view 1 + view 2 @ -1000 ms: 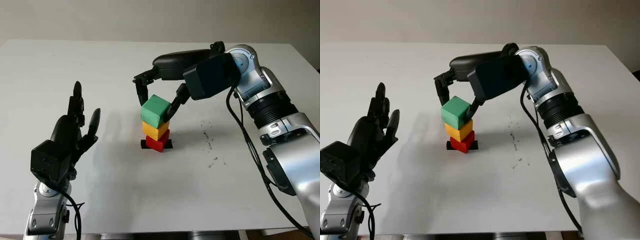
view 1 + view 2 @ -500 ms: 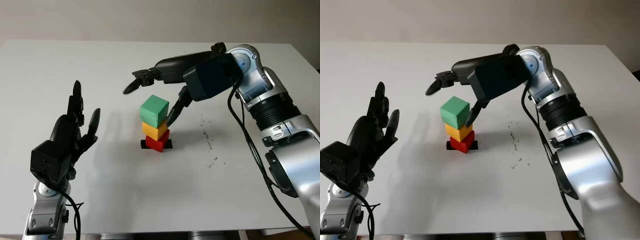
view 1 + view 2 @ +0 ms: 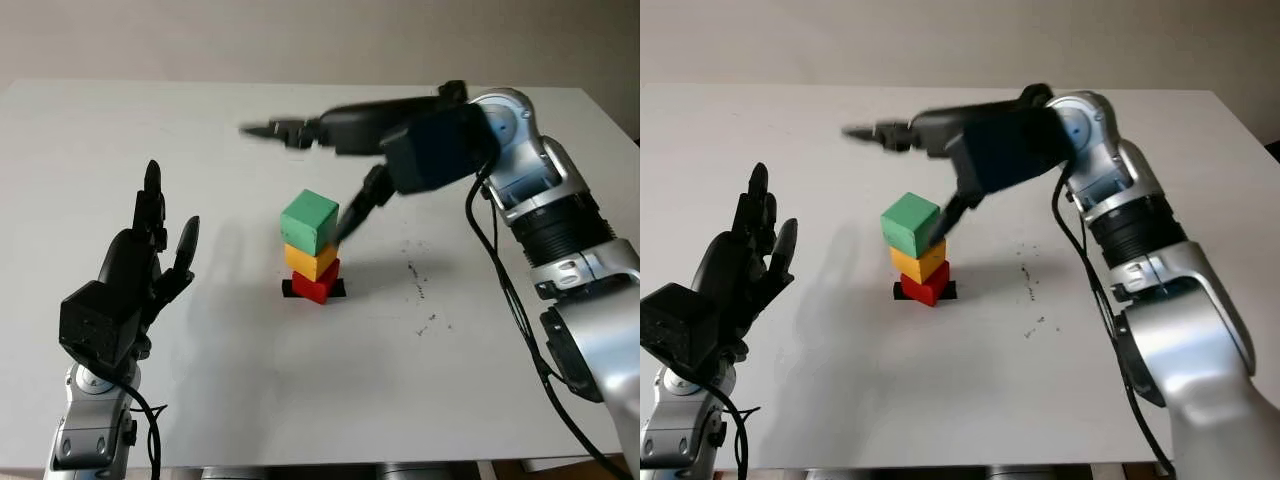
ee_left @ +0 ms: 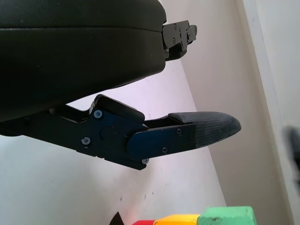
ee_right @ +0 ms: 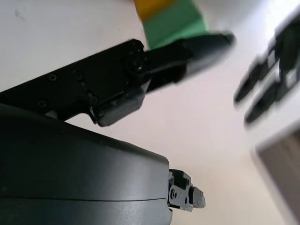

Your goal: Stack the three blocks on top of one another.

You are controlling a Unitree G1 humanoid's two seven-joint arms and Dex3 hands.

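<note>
Your left hand (image 3: 135, 275) stands open at the lower left of the left eye frame, palm up off the white table (image 3: 300, 400), holding nothing and well apart from the blocks. Just right of centre sits your stack: the red block (image 3: 316, 283) at the bottom on a small black marker (image 3: 288, 289), the yellow block (image 3: 311, 259) on it, and the green block (image 3: 309, 222) on top (turned a little askew to the ones below). Behind and above the stack, your right hand (image 3: 340, 150) is open and grips nothing; its long fingers (image 3: 275, 130) reach toward the upper left of the frame over the table, while its thumb (image 3: 352, 213) slants down just beside the green block's right face, contact unclear. A few dark specks (image 3: 418, 290) mark the table right of the stack.
</note>
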